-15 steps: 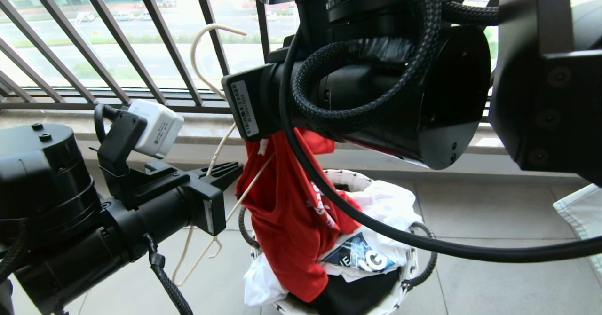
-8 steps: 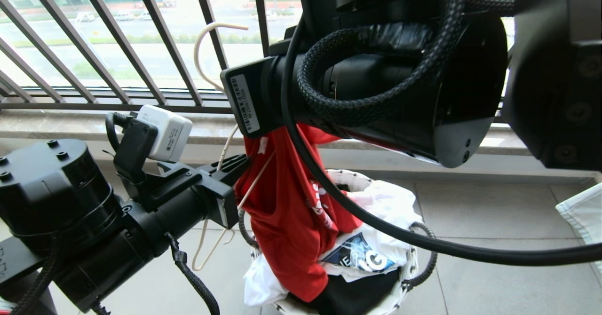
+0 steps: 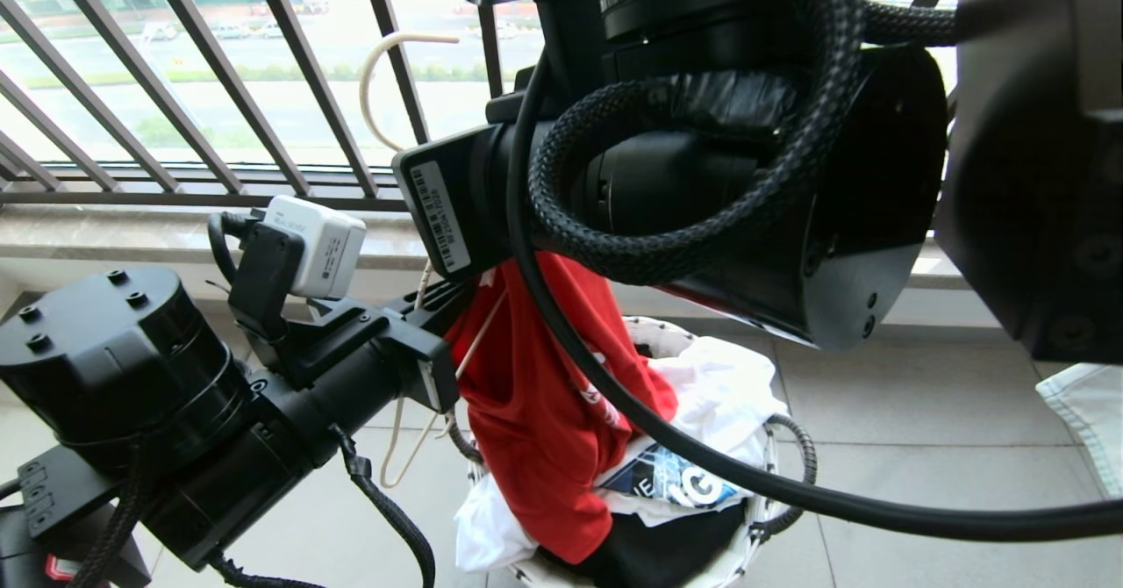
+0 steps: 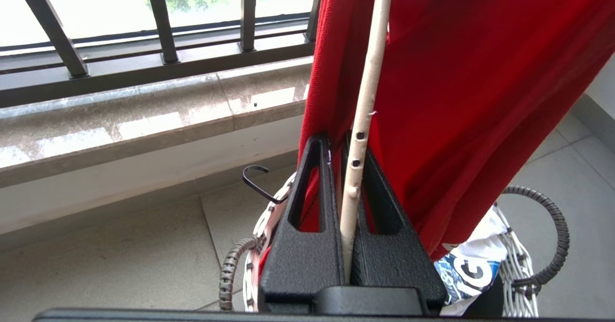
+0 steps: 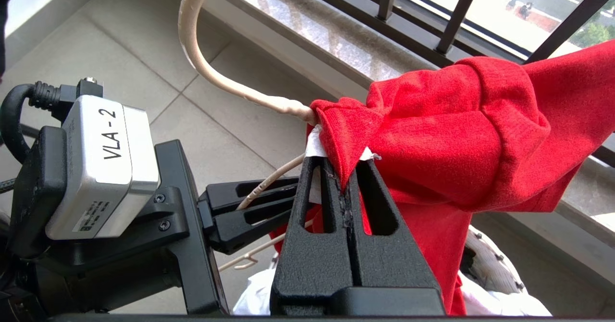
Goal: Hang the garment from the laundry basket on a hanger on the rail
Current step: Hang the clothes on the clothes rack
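Laundry basket (image 3: 761, 483), on the floor: holds a white printed T-shirt (image 3: 702, 412) over a black one (image 3: 667, 544), plus the garment's (image 3: 535, 412) lower end. Right claw (image 5: 343, 178) clamped on the garment's collar above the basket. Left claw (image 4: 342, 168) clamped on the hanger (image 4: 365, 105).

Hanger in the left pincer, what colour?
Cream-white hanger, clearest in the left wrist view.

Laundry basket (image 3: 754, 518): mouth blocked by heaped shirts and hanging red garment (image 3: 535, 412). Left of basket: left end effector (image 4: 343, 206), hanger (image 3: 412, 430). Right of basket: bare floor tiles (image 3: 921, 430). Behind: ledge, balcony railing (image 3: 175, 114).
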Robot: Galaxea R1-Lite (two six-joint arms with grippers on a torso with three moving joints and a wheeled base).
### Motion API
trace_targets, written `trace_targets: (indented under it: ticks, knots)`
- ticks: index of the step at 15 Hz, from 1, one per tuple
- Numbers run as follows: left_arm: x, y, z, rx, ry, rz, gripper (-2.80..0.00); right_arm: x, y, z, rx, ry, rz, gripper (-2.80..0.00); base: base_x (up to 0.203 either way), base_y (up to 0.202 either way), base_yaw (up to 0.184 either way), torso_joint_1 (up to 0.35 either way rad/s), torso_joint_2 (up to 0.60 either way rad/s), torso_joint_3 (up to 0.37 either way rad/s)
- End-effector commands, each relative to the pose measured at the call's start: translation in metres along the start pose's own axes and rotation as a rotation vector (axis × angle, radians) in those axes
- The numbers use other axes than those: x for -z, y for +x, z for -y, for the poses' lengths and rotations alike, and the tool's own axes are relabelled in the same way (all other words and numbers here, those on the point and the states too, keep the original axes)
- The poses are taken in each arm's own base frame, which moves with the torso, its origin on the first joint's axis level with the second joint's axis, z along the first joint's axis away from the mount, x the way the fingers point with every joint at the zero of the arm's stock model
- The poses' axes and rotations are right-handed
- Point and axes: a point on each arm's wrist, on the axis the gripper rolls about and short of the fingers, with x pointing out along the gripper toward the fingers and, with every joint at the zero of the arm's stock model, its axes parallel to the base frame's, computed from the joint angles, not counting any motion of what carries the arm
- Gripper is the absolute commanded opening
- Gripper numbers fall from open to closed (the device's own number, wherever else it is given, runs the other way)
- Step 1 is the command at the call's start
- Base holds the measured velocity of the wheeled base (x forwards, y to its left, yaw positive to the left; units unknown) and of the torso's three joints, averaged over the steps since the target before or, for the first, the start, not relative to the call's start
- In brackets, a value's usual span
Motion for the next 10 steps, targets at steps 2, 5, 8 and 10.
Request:
trace_targets:
  ticks: [2,5,8,10]
  knots:
    - [0.0058,0.0063,0.0008,-0.013,-0.002,0.015,-2.80,0.0026,-0.0016,-0.0060,-0.013,-0.008,-0.008,-2.80,0.000,0.000,0.000,0.000,0.00,0.000]
    - [0.0072,0.0071,0.0009,-0.016,-0.001,0.010,-2.80,0.0024,-0.0048,-0.0116,-0.022,-0.012,-0.007,-2.80,0.000,0.000,0.000,0.000,0.00,0.000]
    - [0.0039,0.0061,0.0006,-0.016,-0.003,0.023,-2.80,0.0052,-0.0038,-0.0125,-0.023,-0.017,-0.015,-2.80,0.000,0.000,0.000,0.000,0.00,0.000]
    - [0.0014,0.0059,-0.0007,-0.023,-0.005,0.033,-2.80,0.0069,-0.0037,-0.0125,-0.017,-0.019,-0.021,-2.80,0.000,0.000,0.000,0.000,0.00,0.000]
